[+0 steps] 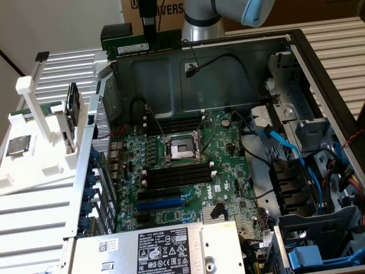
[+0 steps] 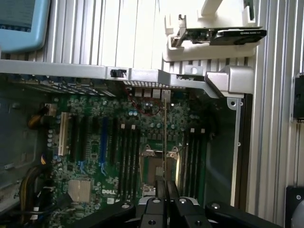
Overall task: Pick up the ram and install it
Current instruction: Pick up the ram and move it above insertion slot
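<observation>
My two black, matte fingers [image 2: 167, 189] are pressing flat against each other nearest the lens, clamping the ram [image 2: 164, 142] between their pads; their roots are running out of frame. The ram is presenting edge-on here, a thin dark line, so its faces are not readable. In the exterior view the gripper [image 1: 149, 35] is hanging straight down and pinching the ram [image 1: 137, 45] near the middle of its top edge. The stick is lying level, long and narrow, green laminate with a pale label strip whose print is too small to read. It is sitting high, by the rim of the case's far wall [image 1: 171, 80], dull grey sheet steel, and is not seated in any slot. Below me, the green motherboard [image 2: 109, 156] is showing the long black memory slots [image 2: 128, 152], ridged and empty, flanking the processor socket [image 2: 156, 164] with its bright stamped-metal frame; my fingers are covering the socket's near part. A finned square heatsink [image 2: 79, 190] is catching light. At the exterior view's left, a white plastic fixture [image 1: 40, 165] is carrying a square silver chip [image 1: 17, 145]. Glossy blue cables [image 1: 285, 145] are looping at the exterior view's right. The arm [image 1: 201, 20] is being cut by the frame's upper edge.
</observation>
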